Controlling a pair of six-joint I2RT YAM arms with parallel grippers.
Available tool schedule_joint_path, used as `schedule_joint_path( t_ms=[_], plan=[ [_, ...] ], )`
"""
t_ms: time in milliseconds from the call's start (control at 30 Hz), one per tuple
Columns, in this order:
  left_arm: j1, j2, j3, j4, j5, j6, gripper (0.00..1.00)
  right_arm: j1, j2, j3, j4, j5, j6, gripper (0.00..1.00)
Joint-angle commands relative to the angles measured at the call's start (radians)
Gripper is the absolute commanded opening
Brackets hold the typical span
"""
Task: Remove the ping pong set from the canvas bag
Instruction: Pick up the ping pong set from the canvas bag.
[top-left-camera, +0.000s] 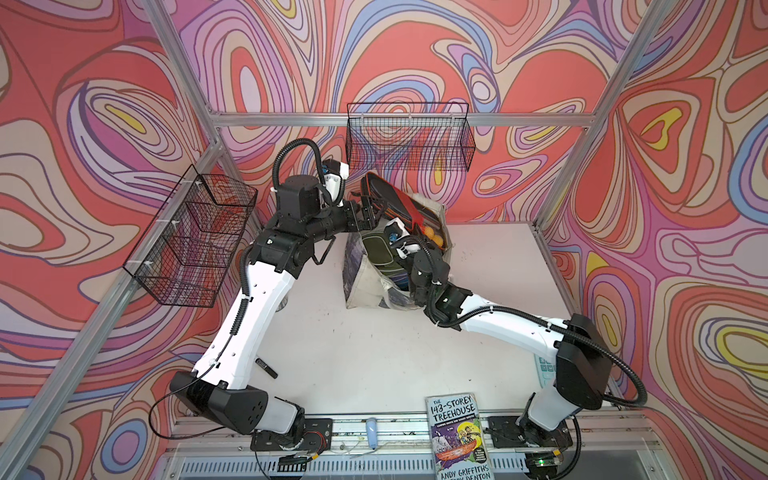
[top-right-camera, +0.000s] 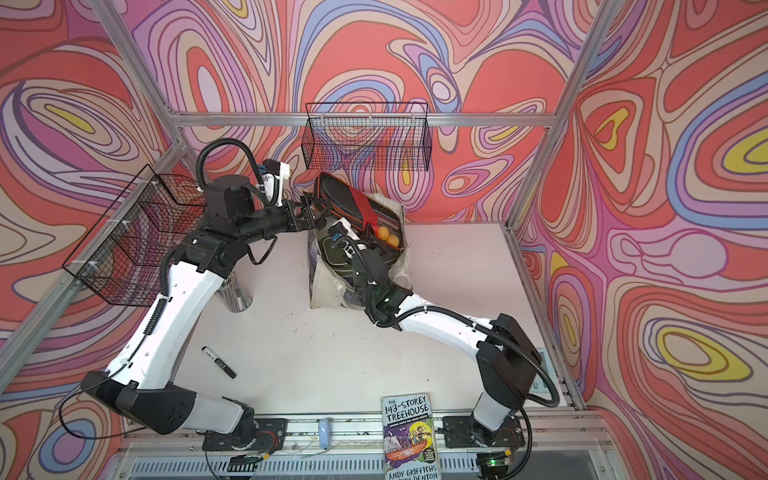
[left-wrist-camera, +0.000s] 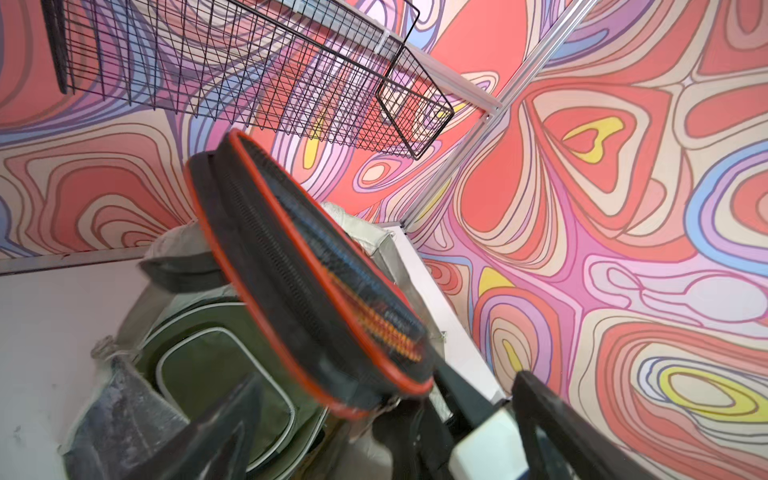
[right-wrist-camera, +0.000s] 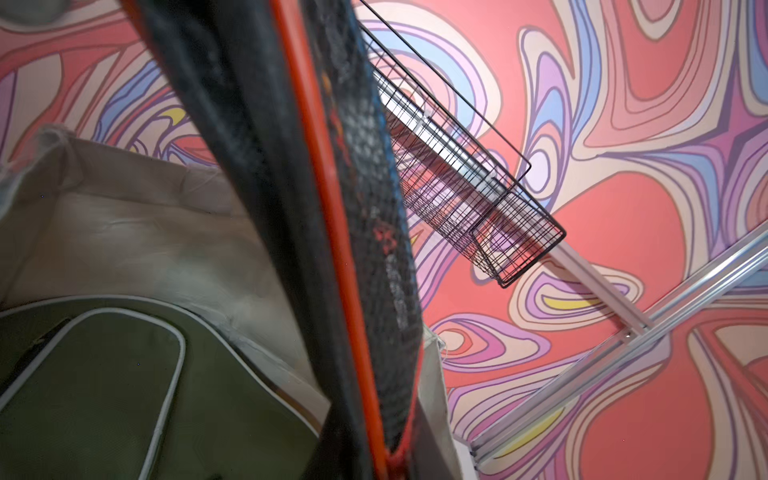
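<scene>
The canvas bag (top-left-camera: 360, 291) (top-right-camera: 322, 286) stands at the back of the table, its cream inside seen close up in the right wrist view (right-wrist-camera: 137, 241). A black ping pong case with orange piping (top-left-camera: 384, 195) (top-right-camera: 338, 195) (left-wrist-camera: 299, 266) (right-wrist-camera: 266, 166) sticks up out of it. An olive cover (top-left-camera: 376, 253) (left-wrist-camera: 220, 374) (right-wrist-camera: 104, 395) and orange balls (top-left-camera: 436, 239) lie inside. My left gripper (top-left-camera: 368, 214) (left-wrist-camera: 382, 419) is open, its fingers either side of the case's upper end, which is blurred. My right gripper (top-left-camera: 413, 241) (right-wrist-camera: 386, 469) reaches into the bag, shut on the case's edge.
A black wire basket (top-left-camera: 409, 141) hangs on the back wall just above the case, another (top-left-camera: 195, 241) on the left wall. A book (top-left-camera: 457, 440) lies at the front edge, a marker (top-left-camera: 266, 368) on the left, a pale blue calculator (top-left-camera: 544, 370) under the right arm.
</scene>
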Motion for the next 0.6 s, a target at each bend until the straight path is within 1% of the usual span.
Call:
schedule_joint_path(
  t_ms=[0, 133, 233, 267, 333, 400, 467, 500, 533, 567],
  plan=[
    [0.002, 0.033, -0.031, 0.102, 0.050, -0.080, 0.96, 0.026, -0.002, -0.003, 0.348, 0.086, -0.167, 0.00],
    [0.001, 0.065, -0.049, 0.118, 0.045, -0.087, 0.93, 0.050, 0.005, -0.009, 0.428, 0.109, -0.215, 0.00],
    [0.002, 0.078, -0.057, 0.133, 0.036, -0.083, 0.83, 0.069, 0.006, -0.025, 0.490, 0.109, -0.267, 0.00],
    [0.002, 0.082, -0.057, 0.140, 0.033, -0.081, 0.78, 0.075, 0.006, -0.029, 0.498, 0.106, -0.277, 0.00],
    [0.004, 0.089, -0.056, 0.158, 0.029, -0.078, 0.61, 0.086, 0.003, -0.038, 0.496, 0.097, -0.283, 0.00],
    [0.010, 0.102, -0.047, 0.176, 0.028, -0.078, 0.40, 0.090, -0.010, -0.049, 0.467, 0.086, -0.268, 0.00],
    [0.018, 0.117, -0.028, 0.178, 0.041, -0.081, 0.17, 0.092, -0.037, -0.058, 0.405, 0.072, -0.221, 0.00],
    [0.021, 0.124, -0.016, 0.211, 0.049, -0.080, 0.08, 0.092, -0.054, -0.061, 0.359, 0.061, -0.190, 0.00],
    [0.024, 0.134, 0.002, 0.214, 0.059, -0.076, 0.00, 0.092, -0.076, -0.061, 0.277, 0.039, -0.139, 0.00],
    [0.026, 0.144, 0.023, 0.208, 0.067, -0.063, 0.00, 0.090, -0.112, -0.058, 0.168, 0.007, -0.078, 0.06]
  ],
)
